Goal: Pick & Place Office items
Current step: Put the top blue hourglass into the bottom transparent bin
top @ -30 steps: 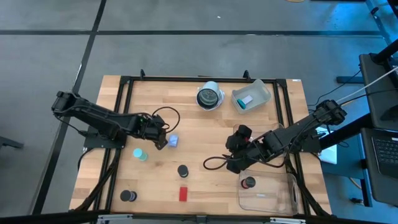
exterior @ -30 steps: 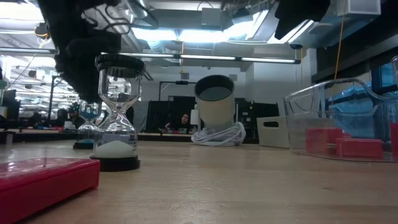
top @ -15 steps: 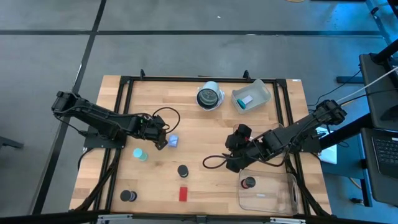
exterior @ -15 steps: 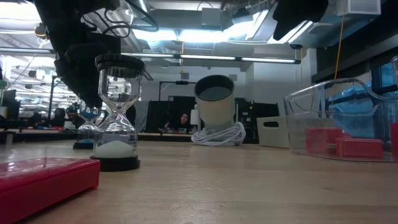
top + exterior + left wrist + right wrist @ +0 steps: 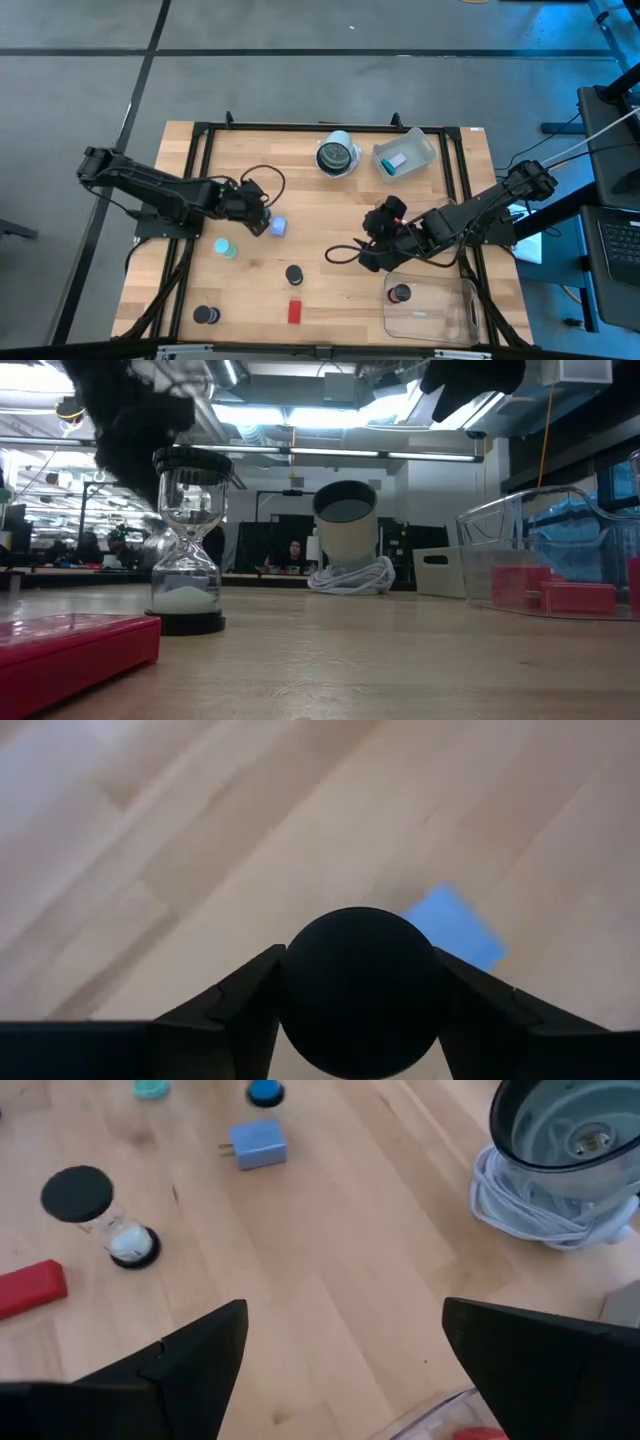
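Note:
My left gripper [image 5: 260, 220] hangs over the table's left half, shut on a black round disc [image 5: 360, 990]. Just to its right a pale blue rectangle [image 5: 278, 226] lies on the wood. A teal round piece [image 5: 226, 247] stands nearer the front. A black-topped sand timer [image 5: 294, 273] and a red block [image 5: 294, 312] follow toward the near edge. Another black disc [image 5: 205, 315] sits at the near left. My right gripper [image 5: 372, 255] hovers open right of the middle, nothing between its fingers. My left gripper pinches the black disc between its two fingers, one on each side of the round rim [image 5: 295, 982]. The fingers come slanting down from the table's left side. What lies under the disc, and whether it is off the table, is hidden by the disc and fingers.
A clear bin [image 5: 440, 318] at the near right holds a dark round piece [image 5: 400, 293]. A second clear bin [image 5: 415, 148] at the far right holds a pale blue rectangle. A round white-and-dark thing [image 5: 337, 155] with a coiled cord stands at the far middle. Bare wood lies between the arms.
My left gripper has shut on the black disc and drawn back a little toward the table's left and far side, which uncovers more of the pale blue rectangle. The other pieces lie as before.

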{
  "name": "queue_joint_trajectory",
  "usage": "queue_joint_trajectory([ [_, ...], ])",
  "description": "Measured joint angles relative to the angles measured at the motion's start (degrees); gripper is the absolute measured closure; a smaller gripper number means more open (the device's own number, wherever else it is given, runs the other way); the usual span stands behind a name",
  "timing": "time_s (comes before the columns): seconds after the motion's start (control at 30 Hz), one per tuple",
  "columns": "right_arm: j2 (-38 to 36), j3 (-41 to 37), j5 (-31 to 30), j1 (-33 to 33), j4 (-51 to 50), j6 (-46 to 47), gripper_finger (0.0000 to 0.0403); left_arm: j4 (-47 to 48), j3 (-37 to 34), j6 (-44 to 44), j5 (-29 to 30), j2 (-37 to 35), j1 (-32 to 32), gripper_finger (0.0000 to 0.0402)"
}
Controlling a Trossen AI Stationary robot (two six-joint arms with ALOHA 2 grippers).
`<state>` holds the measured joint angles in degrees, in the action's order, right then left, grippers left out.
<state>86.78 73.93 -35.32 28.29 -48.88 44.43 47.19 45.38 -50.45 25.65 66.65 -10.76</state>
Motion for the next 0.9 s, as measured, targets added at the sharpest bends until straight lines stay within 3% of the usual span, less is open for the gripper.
queue_joint_trajectory([
  [0.23, 0.0, 0.0, -4.9, -1.2, 7.7, -7.1, 0.0064, -5.4, 4.3, 3.2, 8.2, -5.4, -0.8, 0.019],
  [0.57, 0.0, 0.0, -15.9, -2.4, 31.1, -40.4, 0.0064, -37.3, 4.3, 24.7, 11.4, -8.6, -6.3, 0.0189],
  [0.73, 0.0, 0.0, -16.2, -2.4, 39.9, -52.7, 0.0064, -53.5, 4.3, 36.4, 10.8, -8.7, -9.1, 0.0188],
  [0.9, 0.0, 0.0, -16.1, -2.4, 46.3, -61.1, 0.0064, -61.0, 4.3, 41.7, 10.9, -8.7, -11.1, 0.0188],
])
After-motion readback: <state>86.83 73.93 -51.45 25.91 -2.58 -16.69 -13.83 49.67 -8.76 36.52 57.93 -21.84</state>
